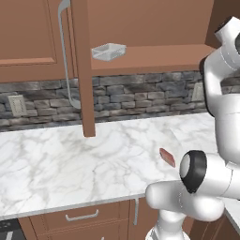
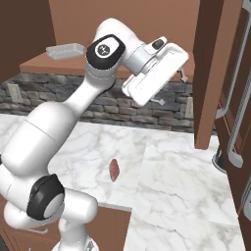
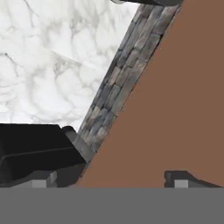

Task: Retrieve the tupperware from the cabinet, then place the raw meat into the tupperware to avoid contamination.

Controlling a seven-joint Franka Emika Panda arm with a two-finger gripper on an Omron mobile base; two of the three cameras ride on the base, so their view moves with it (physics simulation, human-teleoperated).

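We hold our gripper [image 2: 182,78] high at the right end of the open cabinet [image 1: 154,54], its fingers apart and empty. The tupperware [image 1: 108,51] sits on the shelf far to the left, the raw meat [image 1: 167,157] on the counter [image 1: 70,159] below.

The cabinet [image 1: 84,65] stands open, its door swung out edge-on with a long curved silver handle [image 1: 65,56] on it. The tupperware [image 1: 108,51] sits on the shelf inside, near the front edge. Below, the raw meat [image 1: 167,157] lies on the white marble counter [image 1: 70,164], well apart from the container. A wall outlet [image 1: 17,105] sits in the grey stone backsplash [image 1: 140,96].
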